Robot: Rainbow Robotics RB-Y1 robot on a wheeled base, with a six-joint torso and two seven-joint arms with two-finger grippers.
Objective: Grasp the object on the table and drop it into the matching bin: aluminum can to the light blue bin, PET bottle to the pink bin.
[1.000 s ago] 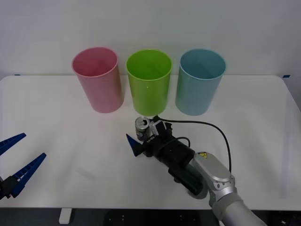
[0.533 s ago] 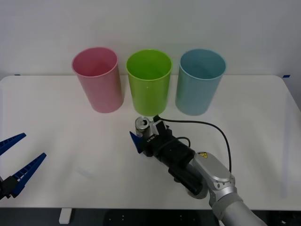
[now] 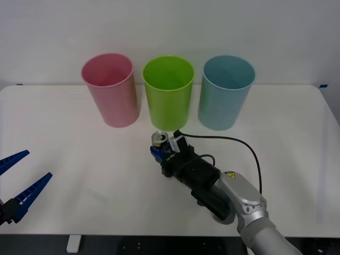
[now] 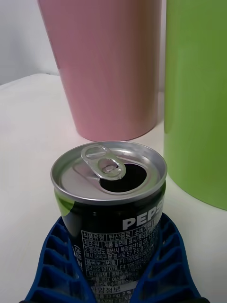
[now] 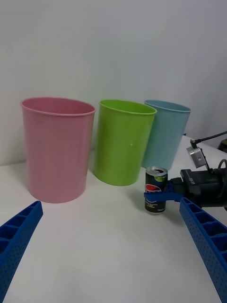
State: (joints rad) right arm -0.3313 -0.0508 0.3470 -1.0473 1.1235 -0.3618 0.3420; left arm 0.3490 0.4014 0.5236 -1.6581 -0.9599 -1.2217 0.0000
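Observation:
The aluminum can point(image 3: 159, 138), dark with a silver open top, stands upright on the white table point(image 3: 64, 133) just in front of the lime green bin. My right gripper point(image 3: 158, 151) is shut on the can low down; in the right wrist view its blue fingers point(image 4: 163, 255) press both sides of the can point(image 4: 113, 189). In the left wrist view, the can point(image 5: 155, 189) shows with a blue finger across its lower half. The light blue bin point(image 3: 226, 95) stands behind and to the right, the pink bin point(image 3: 111, 93) behind and to the left. My left gripper point(image 3: 18, 180) waits open at the table's front left.
A lime green bin point(image 3: 169, 95) stands between the pink and light blue ones, directly behind the can and a short gap from it. The three bins form a row along the table's back. A black cable loops from my right wrist over the table.
My right gripper's fingers have closed from wide open onto the can's sides. The can and the left arm have stayed put.

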